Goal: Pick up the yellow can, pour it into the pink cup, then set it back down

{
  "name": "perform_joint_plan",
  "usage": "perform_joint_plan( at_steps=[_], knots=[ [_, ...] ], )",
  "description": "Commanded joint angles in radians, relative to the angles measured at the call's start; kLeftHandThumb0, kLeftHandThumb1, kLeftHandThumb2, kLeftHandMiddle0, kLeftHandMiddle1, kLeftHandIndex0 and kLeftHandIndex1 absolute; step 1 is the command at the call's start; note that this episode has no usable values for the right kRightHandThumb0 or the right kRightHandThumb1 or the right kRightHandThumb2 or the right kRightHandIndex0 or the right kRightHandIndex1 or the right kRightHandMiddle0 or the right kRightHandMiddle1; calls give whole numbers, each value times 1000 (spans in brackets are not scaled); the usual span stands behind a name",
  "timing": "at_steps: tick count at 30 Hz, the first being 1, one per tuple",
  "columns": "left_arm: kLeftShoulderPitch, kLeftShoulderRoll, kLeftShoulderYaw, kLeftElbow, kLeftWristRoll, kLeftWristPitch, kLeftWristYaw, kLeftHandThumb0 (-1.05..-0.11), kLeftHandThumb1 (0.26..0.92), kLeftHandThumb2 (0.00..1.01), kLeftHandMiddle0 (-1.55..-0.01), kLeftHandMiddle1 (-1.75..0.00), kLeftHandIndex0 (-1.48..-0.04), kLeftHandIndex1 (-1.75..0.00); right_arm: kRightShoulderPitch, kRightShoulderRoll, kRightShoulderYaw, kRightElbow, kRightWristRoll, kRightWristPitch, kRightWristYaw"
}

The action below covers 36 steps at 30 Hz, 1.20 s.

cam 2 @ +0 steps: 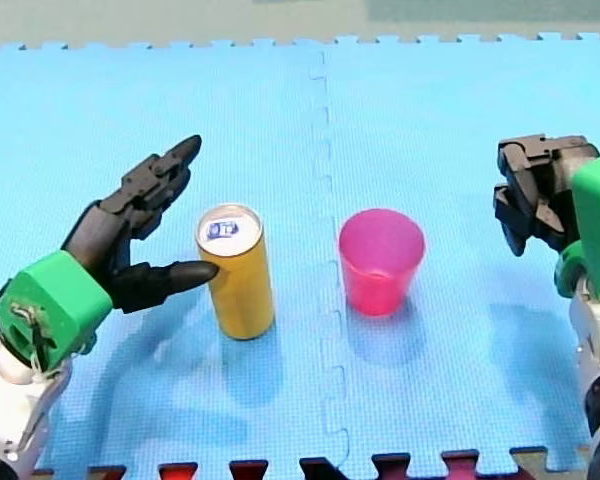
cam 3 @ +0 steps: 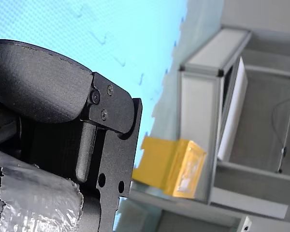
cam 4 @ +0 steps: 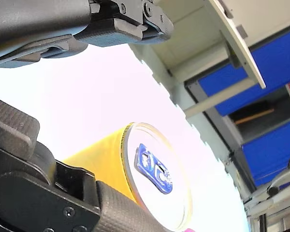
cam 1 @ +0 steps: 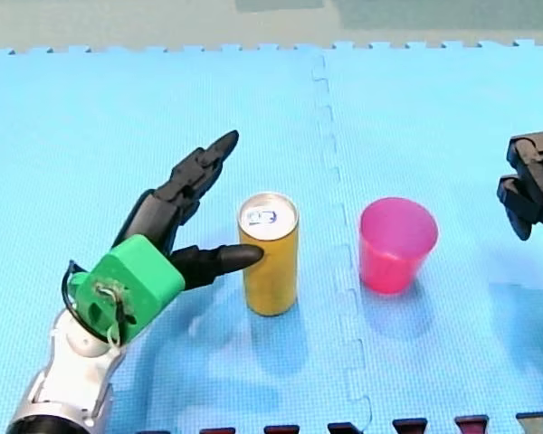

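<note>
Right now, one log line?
yellow can upright, ungrasped; left hand open, thumb at it; pink cup upright; right hand open, far right

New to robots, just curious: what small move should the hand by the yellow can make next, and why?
Probably close the left hand around the yellow can: its thumb meets the can's side, the other fingers stretch out beside it uncurled, so nothing grips yet. The pink cup stands to its right; the right hand is beyond that.
</note>
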Motion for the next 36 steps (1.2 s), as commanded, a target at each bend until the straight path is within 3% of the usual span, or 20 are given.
perform_joint_plan(
  at_steps=[1,10,25,36],
  knots=[
    [-7,4,-2,9,7,-11,6,-1048,767,0,-283,-38,-290,-18,1,-4,-3,-2,6,0,3],
    [-9,8,-9,28,24,-11,13,-1047,760,0,-339,-42,-339,-23,-1,-4,-6,-1,6,4,4],
    [-9,10,-27,81,45,-35,11,-1042,749,0,-335,-10,-314,0,-1,-8,5,-5,-7,5,-15],
    [24,11,-37,30,40,31,-29,-1043,746,0,-339,-6,-313,-1,-1,-5,5,-6,-4,8,-14]
  ],
)
